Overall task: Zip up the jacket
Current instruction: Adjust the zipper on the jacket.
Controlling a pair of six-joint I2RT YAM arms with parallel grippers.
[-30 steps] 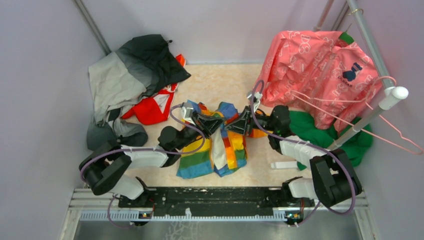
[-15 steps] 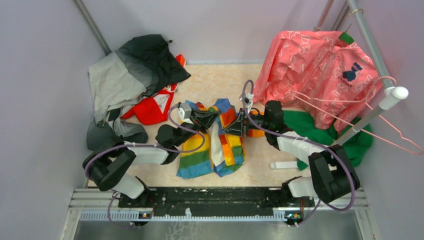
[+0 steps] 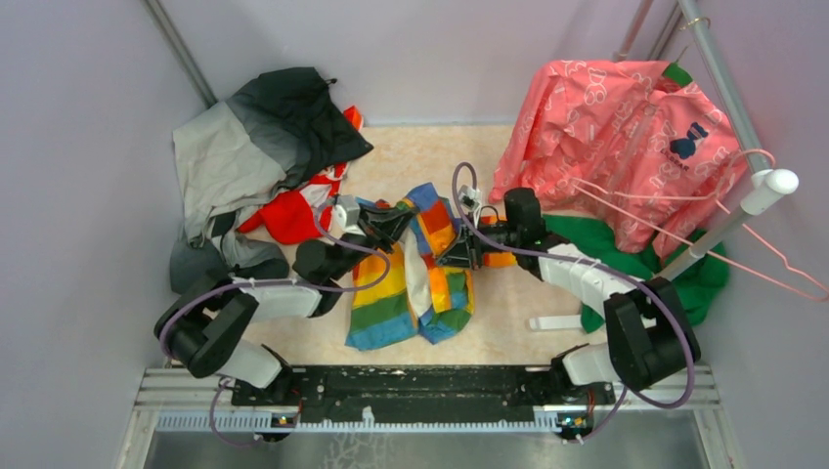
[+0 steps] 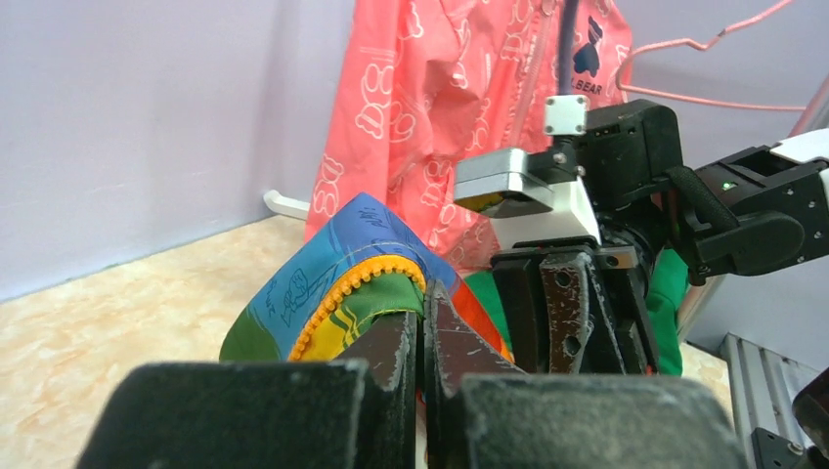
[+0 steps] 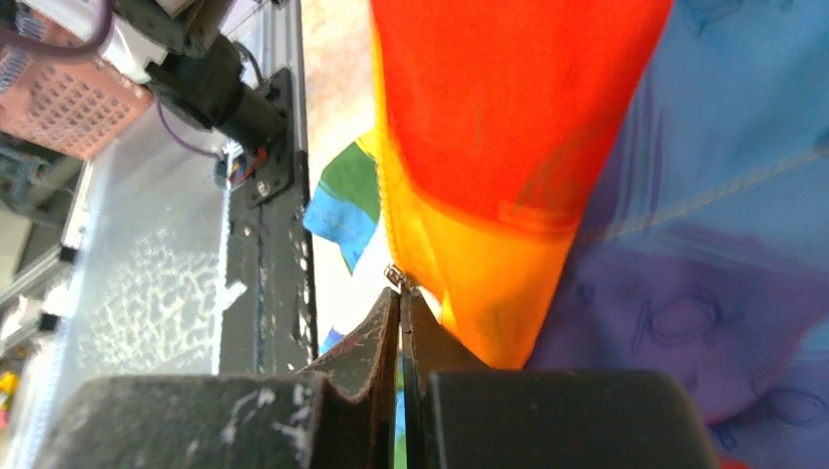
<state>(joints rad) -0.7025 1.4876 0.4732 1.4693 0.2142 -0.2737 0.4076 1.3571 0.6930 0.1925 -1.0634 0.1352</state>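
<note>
Jacket was pinched at collar end by both: left gripper clamped on zipper edge, right gripper lower on same edge, prob. at slider; zip ran toward bases.

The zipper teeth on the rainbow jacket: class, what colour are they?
Orange. The zipper teeth run along the jacket edge and show clearest in the left wrist view.

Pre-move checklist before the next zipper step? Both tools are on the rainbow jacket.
1. Left tool shut on the jacket edge by the orange zipper teeth: ok.
2. Right tool shut lower on the same edge: ok.
3. Zipper halves joined: not ok, the front lies open with the pale lining showing.
4. Slider inside the right tool's pinch: cannot tell.
5. Tools apart from each other: ok.
</note>
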